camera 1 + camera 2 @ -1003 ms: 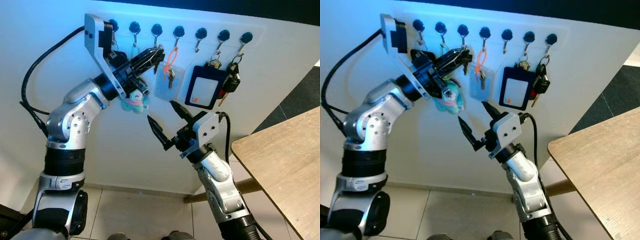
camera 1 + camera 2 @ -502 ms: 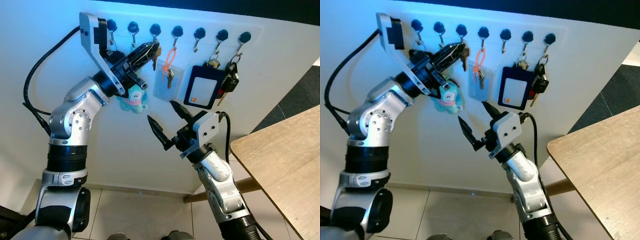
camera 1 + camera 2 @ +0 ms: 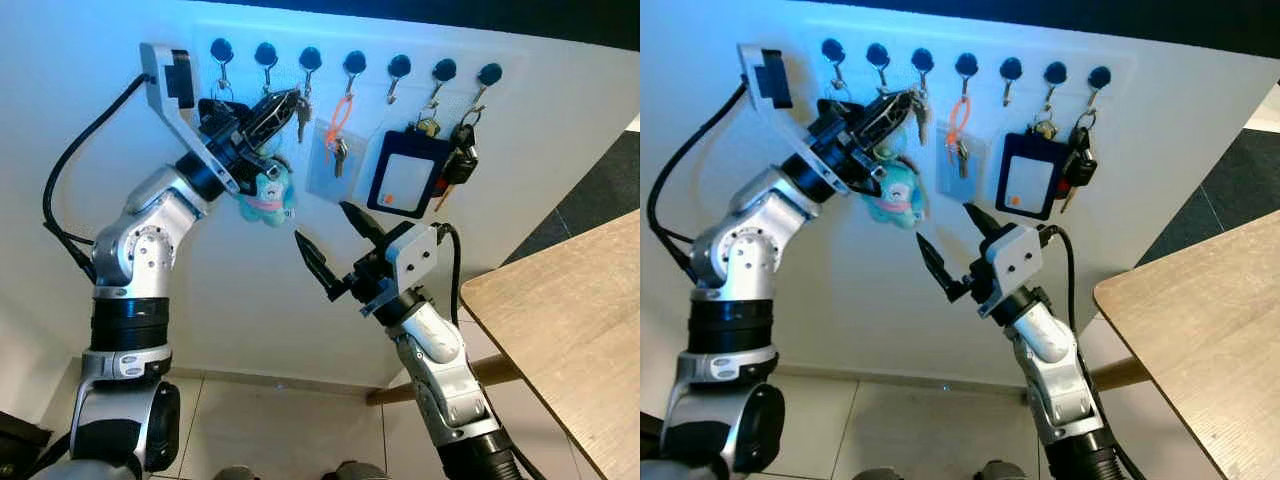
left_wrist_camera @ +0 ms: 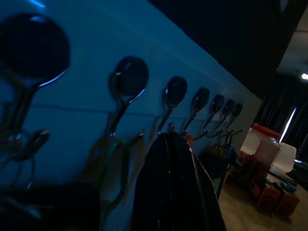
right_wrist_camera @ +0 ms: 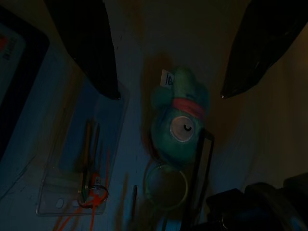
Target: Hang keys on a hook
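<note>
**Keys held at the hook rail**

While a row of seven black-knobbed hooks lines the white wall, the left gripper reaches up just below the rail's third hook from the left, its fingers closed together on the keys. A teal plush keychain dangles under that gripper. Below the rail's middle, the right gripper hangs apart from the wall with fingers spread wide. A clear pouch, dark badge holder and car keys hang further right.
</note>
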Tool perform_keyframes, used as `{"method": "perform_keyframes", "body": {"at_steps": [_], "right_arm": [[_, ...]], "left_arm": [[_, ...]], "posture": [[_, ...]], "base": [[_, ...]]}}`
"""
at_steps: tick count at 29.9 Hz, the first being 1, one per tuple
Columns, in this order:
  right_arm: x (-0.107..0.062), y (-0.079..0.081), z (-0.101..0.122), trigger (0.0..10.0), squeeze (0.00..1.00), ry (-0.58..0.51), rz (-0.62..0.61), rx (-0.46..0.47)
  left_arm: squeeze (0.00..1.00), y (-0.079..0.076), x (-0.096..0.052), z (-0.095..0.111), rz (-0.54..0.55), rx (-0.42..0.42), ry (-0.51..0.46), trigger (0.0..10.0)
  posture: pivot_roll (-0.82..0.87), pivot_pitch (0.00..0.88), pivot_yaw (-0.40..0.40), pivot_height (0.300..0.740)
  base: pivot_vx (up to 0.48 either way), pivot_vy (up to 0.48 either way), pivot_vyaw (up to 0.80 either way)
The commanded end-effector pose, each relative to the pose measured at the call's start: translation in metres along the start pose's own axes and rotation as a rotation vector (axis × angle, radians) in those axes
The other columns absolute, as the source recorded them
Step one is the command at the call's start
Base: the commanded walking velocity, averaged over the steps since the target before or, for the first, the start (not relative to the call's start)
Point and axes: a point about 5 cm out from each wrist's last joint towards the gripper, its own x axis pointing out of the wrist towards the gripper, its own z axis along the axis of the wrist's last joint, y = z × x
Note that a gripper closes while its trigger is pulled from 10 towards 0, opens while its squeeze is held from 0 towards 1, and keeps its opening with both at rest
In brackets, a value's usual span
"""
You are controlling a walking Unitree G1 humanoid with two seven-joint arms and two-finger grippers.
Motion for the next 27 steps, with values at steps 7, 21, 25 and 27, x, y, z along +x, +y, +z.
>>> {"method": "perform_keyframes", "body": {"at_steps": [7,21,25,27], "right_arm": [[-0.002,0.001,0.000,10.0,0.00,0.005,0.008,0.007],[-0.002,0.000,0.003,10.0,0.00,-0.008,0.003,0.011],[0.000,0.002,0.008,10.0,0.00,-0.038,0.005,0.025],[0.001,0.002,0.012,10.0,0.00,-0.059,0.008,0.038]], "left_arm": [[0.00,0.008,-0.009,-0.017,0.055,-0.082,0.029,0.0],[0.00,-0.001,-0.001,-0.019,0.030,-0.021,0.061,0.0],[0.00,-0.004,0.003,-0.012,0.019,-0.001,0.030,5.5],[0.00,-0.006,0.004,-0.010,0.011,0.007,0.022,8.4]], "posture": [[0.08,0.078,-0.063,0.740],[0.07,0.066,-0.060,0.740],[0.07,0.065,-0.058,0.740],[0.07,0.065,-0.058,0.740]], "base": [[0.000,0.000,0.00],[0.000,0.000,0.00],[0.000,0.000,0.00],[0.000,0.000,0.00]]}}
